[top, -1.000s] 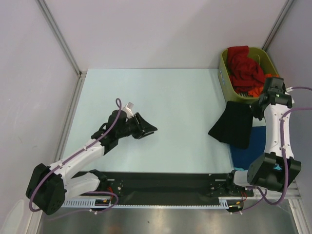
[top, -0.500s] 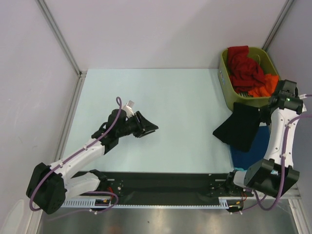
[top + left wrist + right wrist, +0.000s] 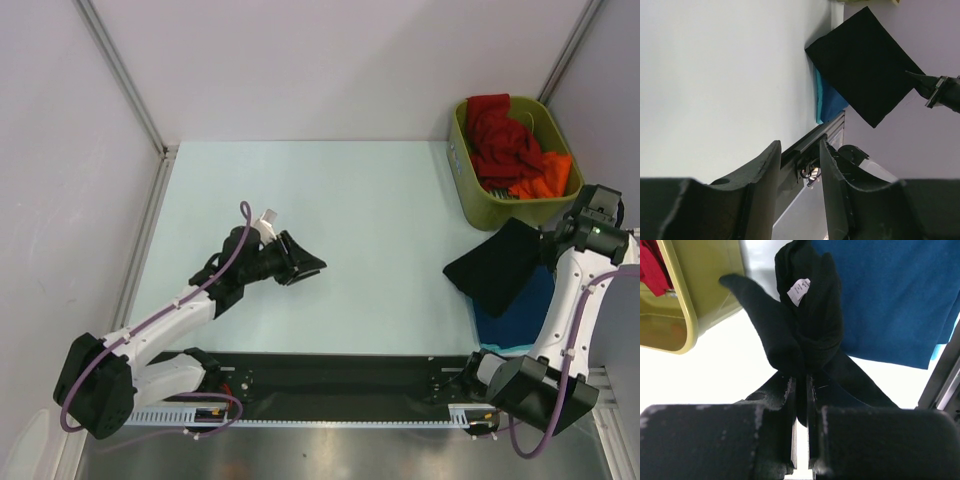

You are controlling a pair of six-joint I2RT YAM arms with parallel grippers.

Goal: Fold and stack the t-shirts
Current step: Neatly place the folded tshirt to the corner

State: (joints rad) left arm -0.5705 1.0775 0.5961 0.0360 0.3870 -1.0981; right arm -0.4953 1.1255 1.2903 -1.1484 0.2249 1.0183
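Cloth notes, worked from my near edge outward.

Nearest, at about 4 o'clock on the counter (image 3: 380, 220), a blue t-shirt (image 3: 515, 318) lies flat and folded, right at the corner.

Above it hangs the black t-shirt (image 3: 497, 266), folded to a rough square and tilted. Its 3 o'clock corner is bunched between the fingers of my right hand (image 3: 800, 385), which is clamped tight on it. The right wrist view shows the fabric gathered into a thick wad at the pinch, with a white label (image 3: 799, 290) showing. I cannot tell whether its low edge touches the blue one.

Handling, as I judge it:
- Light, limp, no stiffness; a single-corner grip lets the layers sag and the fold may slip open.
- Grippy enough, nothing to break.
- Better hold would be two corners of one edge, or the folded stack pinched through all layers.

My left hand (image 3: 305, 265) sits at roughly 8 o'clock, mid-counter, well apart from all cloth, fingers apart and holding nothing.

Farthest, at 2 o'clock, the olive bin (image 3: 520, 212):
- red t-shirt (image 3: 500, 130), crumpled, heaped toward the far end, standing above the rim.
- orange t-shirt (image 3: 548, 175), crumpled, at the near right.
- Anything beneath them is hidden.

Both are unfolded and need lifting out.
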